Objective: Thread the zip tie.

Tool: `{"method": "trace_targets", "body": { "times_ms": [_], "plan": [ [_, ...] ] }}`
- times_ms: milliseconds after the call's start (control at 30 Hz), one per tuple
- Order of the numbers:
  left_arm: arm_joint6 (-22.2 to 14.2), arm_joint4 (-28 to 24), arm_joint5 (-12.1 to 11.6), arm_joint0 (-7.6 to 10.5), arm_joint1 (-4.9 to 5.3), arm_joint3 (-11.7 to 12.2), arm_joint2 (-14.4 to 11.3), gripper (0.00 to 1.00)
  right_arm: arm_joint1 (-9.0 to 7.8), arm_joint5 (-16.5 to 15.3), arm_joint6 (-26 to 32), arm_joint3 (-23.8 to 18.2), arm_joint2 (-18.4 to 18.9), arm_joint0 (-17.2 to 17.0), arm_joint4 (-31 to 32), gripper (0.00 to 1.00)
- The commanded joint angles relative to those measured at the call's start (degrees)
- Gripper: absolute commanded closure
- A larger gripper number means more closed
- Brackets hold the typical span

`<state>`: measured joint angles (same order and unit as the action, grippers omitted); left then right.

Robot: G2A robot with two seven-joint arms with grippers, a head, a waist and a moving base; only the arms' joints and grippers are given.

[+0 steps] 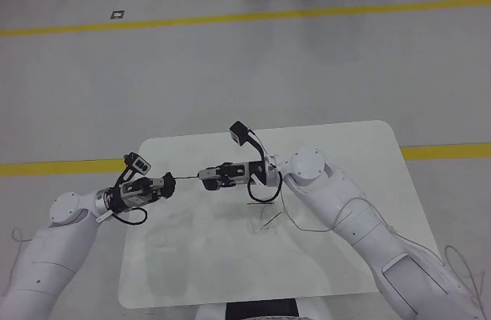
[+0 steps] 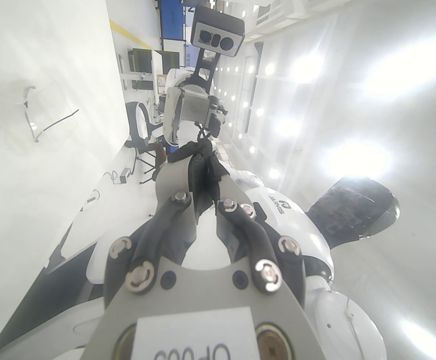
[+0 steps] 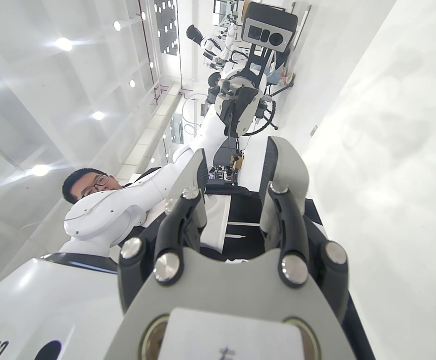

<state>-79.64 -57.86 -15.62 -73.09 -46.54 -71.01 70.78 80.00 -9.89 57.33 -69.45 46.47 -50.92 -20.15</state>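
Note:
A thin black zip tie is held level above the white table, between the two grippers. My left gripper is shut on one end of it; its padded fingertips are pressed together around the strap. My right gripper faces it from the other side and stands open. In the right wrist view the strap's free end sits in the gap between the fingers, touching neither, with the left gripper farther off behind it.
A spare black zip tie lies on the table below the right arm, also seen as a black zip tie in the left wrist view. Pale ties lie beside it. The table's near half is bare.

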Motion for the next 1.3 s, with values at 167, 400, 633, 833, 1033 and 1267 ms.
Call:
{"method": "trace_targets", "body": {
  "times_ms": [167, 400, 633, 833, 1033, 1267],
  "plan": [
    [0.0, 0.0, 0.0, 0.0, 0.0, 0.0, 0.0, 1.0, 0.03, 0.0, -0.2, -0.7, 0.1, -0.2, 0.4, 0.79],
    [0.0, 0.0, 0.0, 0.0, 0.0, 0.0, 0.0, 1.0, 0.04, 0.2, -0.9, -1.0, 0.2, -0.5, 0.9, 0.79],
    [0.0, 0.0, 0.0, 0.0, 0.0, 0.0, 0.0, 1.0, 0.0, 0.1, -1.5, -1.5, 0.5, -0.8, 1.2, 0.82],
    [0.0, 0.0, 0.0, 0.0, 0.0, 0.0, 0.0, 1.0, -0.01, 0.1, -1.7, -1.7, 0.8, -1.0, 1.4, 0.89],
    [0.0, 0.0, 0.0, 0.0, 0.0, 0.0, 0.0, 1.0, -0.04, 0.4, -1.9, -2.0, 0.9, -1.2, 1.7, 1.0],
    [0.0, 0.0, 0.0, 0.0, 0.0, 0.0, 0.0, 1.0, -0.05, 0.8, -2.1, -2.2, 1.1, -1.3, 2.0, 1.0]
  ]
}}
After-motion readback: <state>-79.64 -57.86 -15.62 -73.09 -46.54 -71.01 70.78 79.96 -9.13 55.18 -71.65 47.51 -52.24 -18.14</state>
